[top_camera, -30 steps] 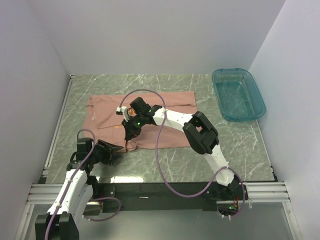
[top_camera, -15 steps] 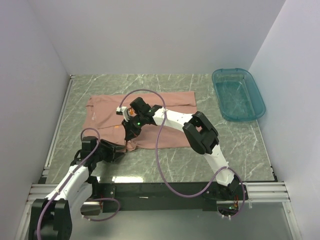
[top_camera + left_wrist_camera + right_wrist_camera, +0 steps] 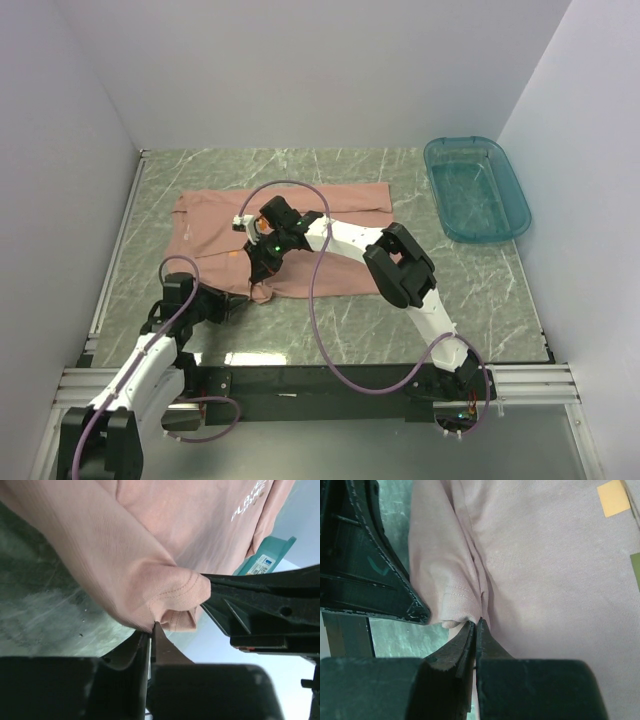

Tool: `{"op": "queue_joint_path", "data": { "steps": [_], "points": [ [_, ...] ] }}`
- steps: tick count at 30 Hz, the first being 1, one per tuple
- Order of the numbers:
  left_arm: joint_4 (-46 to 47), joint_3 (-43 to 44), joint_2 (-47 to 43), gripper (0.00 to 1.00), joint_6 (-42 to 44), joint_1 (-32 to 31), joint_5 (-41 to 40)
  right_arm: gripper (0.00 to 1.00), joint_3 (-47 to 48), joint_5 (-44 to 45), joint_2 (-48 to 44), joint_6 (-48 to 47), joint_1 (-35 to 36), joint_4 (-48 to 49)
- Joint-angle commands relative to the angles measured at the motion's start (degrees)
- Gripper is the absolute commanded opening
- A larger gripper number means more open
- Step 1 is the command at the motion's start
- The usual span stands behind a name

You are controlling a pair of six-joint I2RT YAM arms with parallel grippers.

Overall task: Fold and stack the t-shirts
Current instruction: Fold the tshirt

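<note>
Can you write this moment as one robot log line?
t-shirt: spread on table, near corner bunched | left gripper: shut on t-shirt corner | right gripper: shut on t-shirt fold | teal tub: far right

One pink t-shirt (image 3: 215, 225), one teal tub (image 3: 476, 190), two robot arms (image 3: 145, 365) (image 3: 405, 270), one marbled green table (image 3: 480, 290).

Teal tub (image 3: 476, 188) sits on marble table (image 3: 490, 285)
</note>
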Motion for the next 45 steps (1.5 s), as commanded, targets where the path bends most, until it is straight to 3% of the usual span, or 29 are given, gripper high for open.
{"op": "queue_joint_path", "data": {
  "steps": [1,2,7,10,14,18,22,25,28,34,39,45],
  "points": [
    [-2.5,1.9,-2.4,0.05,1.2,-0.2,-1.7,0.0,2.6,-0.7,-0.5,-0.5,-0.2,1.0],
    [-3.7,2.1,-3.4,0.01,1.3,-0.2,-1.7,0.0,2.6,-0.7,-0.6,-0.7,-0.2,0.8],
    [-9.2,3.9,-6.4,0.0,2.7,-0.2,-4.0,0.0,2.6,-1.0,-1.4,-2.0,-0.2,-0.1],
    [-16.3,8.0,-9.5,0.0,4.9,-0.2,-8.5,0.09,3.1,-1.0,-2.3,-4.9,-0.3,-2.3],
    [-24.5,15.2,-13.7,0.0,6.9,-0.1,-14.2,0.37,3.9,-0.3,-5.0,-11.7,-0.5,-7.4],
    [-30.1,19.6,-14.9,0.0,8.1,-0.1,-18.3,0.5,3.7,0.1,-10.4,-22.2,-0.9,-15.9],
    [-32.7,21.3,-16.2,0.0,7.8,-0.1,-18.0,0.54,0.0,1.7,-16.1,-36.7,-2.2,-30.2],
    [-33.5,20.9,-17.5,0.0,7.3,-0.1,-17.3,0.54,-9.4,4.7,-23.4,-43.9,-4.8,-32.4],
    [-34.9,20.1,-19.4,0.0,6.9,-0.1,-16.3,0.54,-19.6,7.4,-31.2,-47.9,-9.8,-32.2],
    [-39.4,20.5,-24.5,0.0,6.4,-0.1,-16.5,0.54,-35.9,13.7,-42.1,-46.5,-19.6,-26.3],
    [-44.0,26.1,-25.8,0.0,6.8,-0.1,-21.9,0.54,-41.9,14.2,-47.8,-47.5,-30.1,-24.9],
    [-45.1,30.3,-25.5,0.0,8.7,-0.1,-25.2,0.53,-49.5,15.4,-52.6,-55.9,-35.0,-24.0]
  ]
}}
